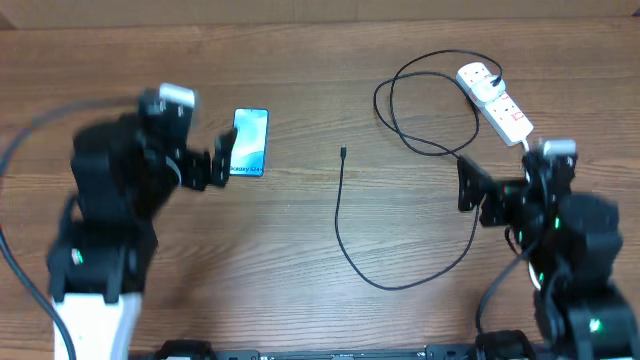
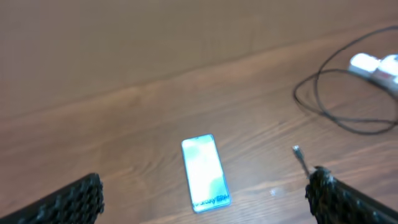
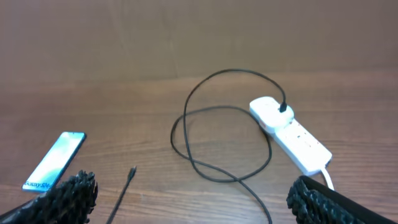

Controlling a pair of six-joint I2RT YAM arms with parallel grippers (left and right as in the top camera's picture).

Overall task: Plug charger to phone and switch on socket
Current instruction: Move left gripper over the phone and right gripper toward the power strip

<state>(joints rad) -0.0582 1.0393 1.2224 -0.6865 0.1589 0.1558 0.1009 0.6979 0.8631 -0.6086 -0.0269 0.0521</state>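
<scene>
The phone (image 1: 250, 142) lies flat on the wooden table with its light-blue screen up; it also shows as the phone (image 2: 205, 172) and the phone (image 3: 55, 160). My left gripper (image 1: 222, 157) hovers open just left of it, empty, and in its wrist view the left gripper (image 2: 202, 193) has its jaws wide either side of the phone. The charger (image 1: 400, 210) is a thin black cable looping across the table, its connector tip (image 1: 343, 152) free and its black plug (image 1: 496, 79) in the white socket (image 1: 495, 102). My right gripper (image 1: 468, 185) is open and empty over the cable.
The socket's thick white cord (image 1: 528, 146) runs toward the right arm's base. In the right wrist view the charger's loop (image 3: 217, 137) lies left of the socket (image 3: 290, 134), with the connector tip (image 3: 132, 170) near the left finger.
</scene>
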